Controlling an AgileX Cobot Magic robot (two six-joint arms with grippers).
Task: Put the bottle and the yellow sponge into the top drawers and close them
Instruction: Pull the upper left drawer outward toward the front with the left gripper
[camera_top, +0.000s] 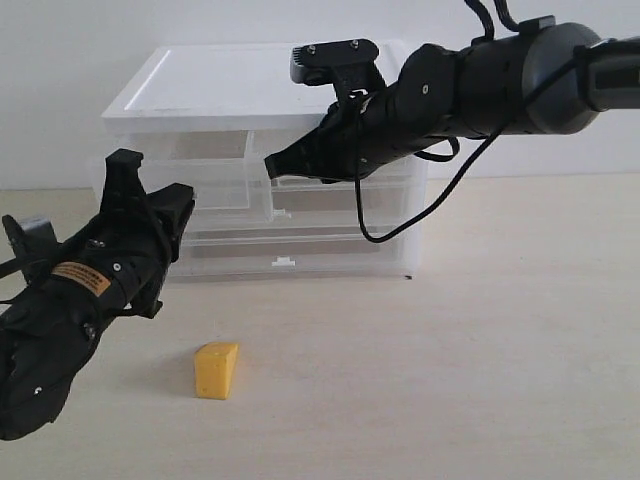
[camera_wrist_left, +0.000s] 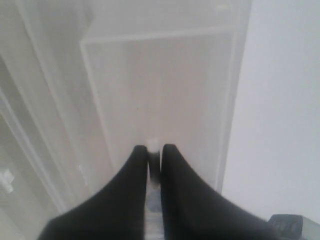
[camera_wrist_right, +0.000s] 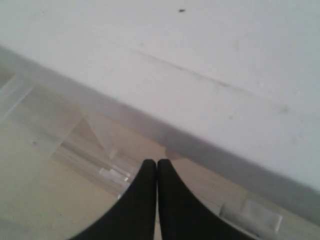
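Note:
The yellow sponge (camera_top: 216, 370) lies on the table in front of the cabinet (camera_top: 220, 85), apart from both grippers. My left gripper (camera_top: 186, 195) (camera_wrist_left: 154, 148) is shut on the small white tab handle (camera_wrist_left: 154, 144) of the left top drawer (camera_top: 215, 180) (camera_wrist_left: 160, 90), which appears to stand a little out of the cabinet. My right gripper (camera_top: 270, 166) (camera_wrist_right: 157, 162) is shut with nothing in it. It hovers at the cabinet's front, where the left drawer meets the right top drawer (camera_top: 390, 190). The bottle is not in view.
Two full-width translucent drawers (camera_top: 330, 250) sit under the top ones, each with a white tab handle (camera_top: 285, 262). The cabinet's white top (camera_wrist_right: 200, 65) lies just above my right gripper. A black cable (camera_top: 400, 225) hangs from the right arm before the cabinet. A wall stands behind.

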